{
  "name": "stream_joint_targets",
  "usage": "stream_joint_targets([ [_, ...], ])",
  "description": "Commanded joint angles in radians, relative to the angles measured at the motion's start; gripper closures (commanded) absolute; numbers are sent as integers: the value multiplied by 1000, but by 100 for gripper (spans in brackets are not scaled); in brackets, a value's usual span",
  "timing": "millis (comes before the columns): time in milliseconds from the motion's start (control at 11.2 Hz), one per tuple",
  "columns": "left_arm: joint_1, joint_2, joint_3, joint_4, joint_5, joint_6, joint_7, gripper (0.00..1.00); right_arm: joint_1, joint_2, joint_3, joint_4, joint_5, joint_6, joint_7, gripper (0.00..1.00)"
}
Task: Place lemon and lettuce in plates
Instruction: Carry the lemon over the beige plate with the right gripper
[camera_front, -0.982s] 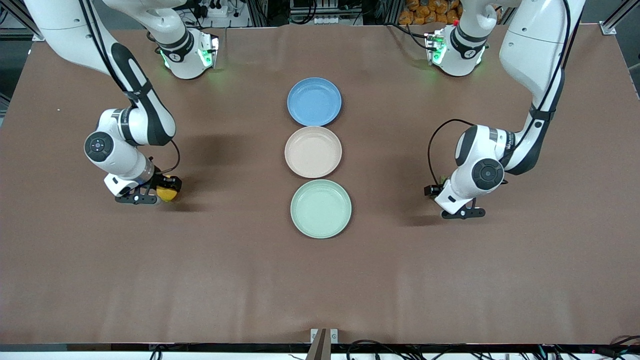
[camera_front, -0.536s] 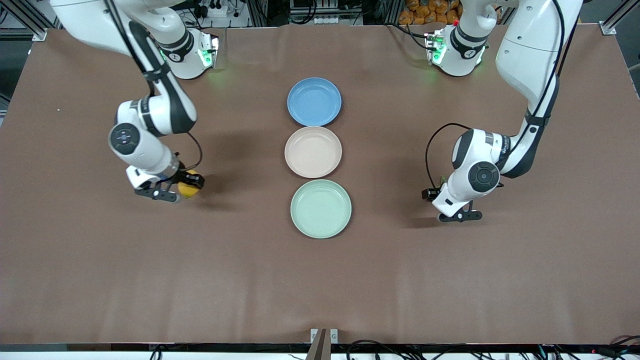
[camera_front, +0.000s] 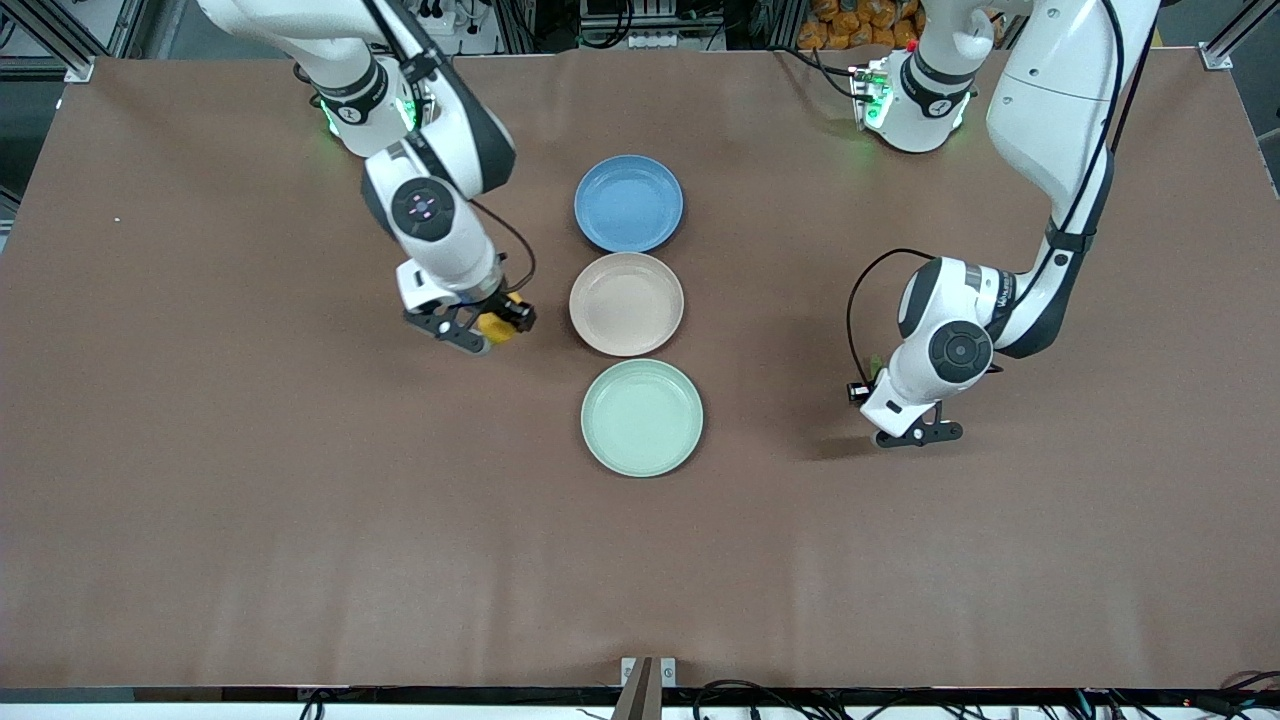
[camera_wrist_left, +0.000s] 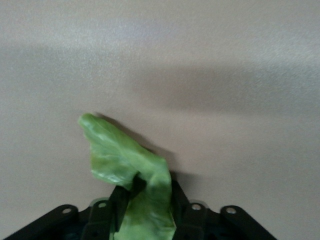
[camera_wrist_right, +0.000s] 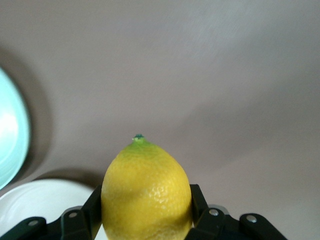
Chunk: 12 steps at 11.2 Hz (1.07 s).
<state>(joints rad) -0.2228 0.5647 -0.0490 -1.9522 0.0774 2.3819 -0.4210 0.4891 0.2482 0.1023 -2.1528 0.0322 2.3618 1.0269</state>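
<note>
My right gripper (camera_front: 481, 330) is shut on the yellow lemon (camera_front: 497, 328) and holds it over the table just beside the beige-pink plate (camera_front: 626, 303). In the right wrist view the lemon (camera_wrist_right: 146, 185) sits between the fingers of my right gripper (camera_wrist_right: 146, 202), with the beige-pink plate's rim (camera_wrist_right: 40, 202) and the mint green plate (camera_wrist_right: 10, 135) at the edge. My left gripper (camera_front: 916, 432) is low over the table toward the left arm's end, level with the mint green plate (camera_front: 641, 417). In the left wrist view my left gripper (camera_wrist_left: 148, 202) is closing on the crinkly green lettuce (camera_wrist_left: 122, 157).
A blue plate (camera_front: 628, 203) lies in line with the other two plates, farthest from the front camera. All three plates hold nothing. The brown table (camera_front: 300, 520) stretches wide around them.
My right arm has carried the lemon from the right arm's end of the table to just beside the beige-pink plate. My left gripper has barely shifted, but is now closing on the lettuce.
</note>
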Motion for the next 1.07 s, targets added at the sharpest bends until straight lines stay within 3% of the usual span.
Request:
stream_joint_targets([
  [0, -26, -5, -2, 58, 16, 7, -42, 100, 73, 26, 13, 1, 41, 81, 146, 100],
  [357, -30, -43, -23, 114, 2, 5, -99, 100, 193, 146, 14, 78, 32, 182, 359, 100],
  [714, -30, -55, -135, 196, 2, -19, -293, 100, 267, 250, 13, 155, -17, 185, 488, 100],
  [804, -33, -51, -165, 212, 2, -21, -355, 100, 266, 256, 13, 157, -44, 185, 496, 88],
  [982, -74, -36, -216, 228, 4, -21, -439, 100, 258, 257, 13, 157, -60, 183, 496, 49],
])
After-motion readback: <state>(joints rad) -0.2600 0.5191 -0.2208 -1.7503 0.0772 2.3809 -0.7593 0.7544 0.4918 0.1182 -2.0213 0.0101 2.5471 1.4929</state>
